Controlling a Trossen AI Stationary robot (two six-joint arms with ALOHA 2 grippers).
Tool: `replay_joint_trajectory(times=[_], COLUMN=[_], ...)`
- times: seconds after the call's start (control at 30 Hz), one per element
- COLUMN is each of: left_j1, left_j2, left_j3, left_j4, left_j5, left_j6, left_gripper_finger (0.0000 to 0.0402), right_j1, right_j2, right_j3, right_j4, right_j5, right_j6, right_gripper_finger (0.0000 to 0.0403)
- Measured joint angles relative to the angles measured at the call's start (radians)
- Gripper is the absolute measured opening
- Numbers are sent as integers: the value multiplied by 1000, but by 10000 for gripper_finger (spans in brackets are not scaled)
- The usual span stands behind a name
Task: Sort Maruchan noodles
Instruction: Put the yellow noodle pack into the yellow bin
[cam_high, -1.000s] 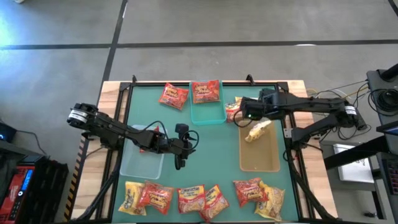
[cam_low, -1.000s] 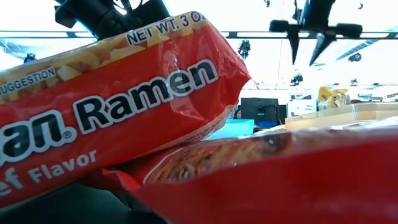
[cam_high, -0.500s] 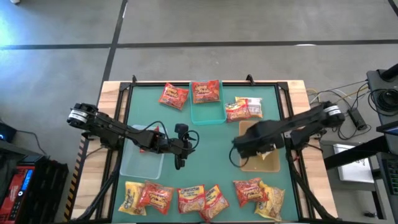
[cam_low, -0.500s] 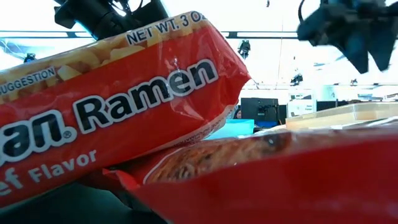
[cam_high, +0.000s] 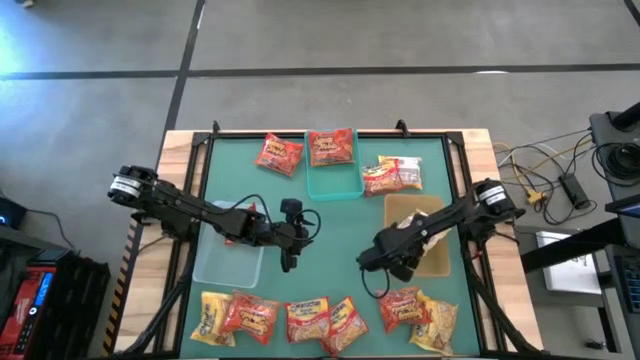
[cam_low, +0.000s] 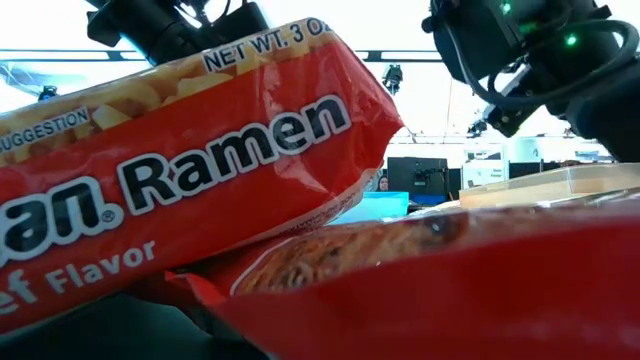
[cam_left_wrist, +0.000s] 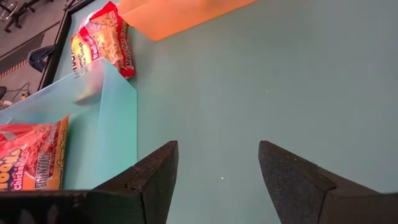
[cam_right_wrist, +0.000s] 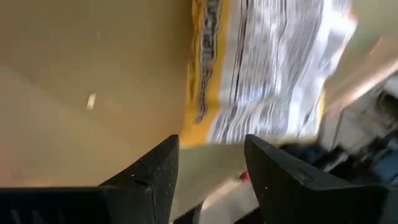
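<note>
The Maruchan noodles lie in groups. A row of red and yellow packets (cam_high: 307, 320) lines the table's near edge. One red packet (cam_high: 279, 153) lies at the far edge, another (cam_high: 331, 147) in the teal bin (cam_high: 335, 185), and a pair (cam_high: 392, 175) beside that bin. A yellow packet (cam_right_wrist: 267, 68) lies printed back up in the tan bin (cam_high: 435, 260). My right gripper (cam_right_wrist: 208, 146) hangs open by that bin's left side (cam_high: 372, 263), holding nothing. My left gripper (cam_left_wrist: 217, 149) stands open over the bare mat at mid-table (cam_high: 289, 262).
A clear bin (cam_high: 228, 262) sits under my left arm at the near left. In the low view two red packets (cam_low: 200, 170) right at the lens block most of the table. Green mat (cam_high: 335, 235) lies bare between the two grippers.
My right gripper has swung from the far end of the tan bin toward the table's near edge and gone down, rolling its wrist as it went; its fingers stay open. The yellow packet, which stuck up above the tan bin's rim, has dropped below it.
</note>
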Motion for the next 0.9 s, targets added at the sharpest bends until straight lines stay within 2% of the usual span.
replay_joint_trajectory(times=[0.2,0.43,0.7,0.8,0.9], left_j1=[4,5,6,6,6], left_j2=[0,0,0,0,0], left_j3=[-3,-15,-23,-23,-24], left_j4=[-2,-10,-10,-10,-10], left_j5=[0,-1,-3,-4,-4], left_j6=[-1,-35,-66,-71,-71], left_gripper_finger=[207,207,207,207,207], right_j1=[35,166,391,442,463], right_j2=[-10,-28,-26,-26,-26], right_j3=[0,0,-1,-1,-1], right_j4=[-7,-7,-8,-8,-8], right_j5=[105,128,326,414,429], right_j6=[-11,-10,-74,-77,-125], right_gripper_finger=[171,168,138,130,128])
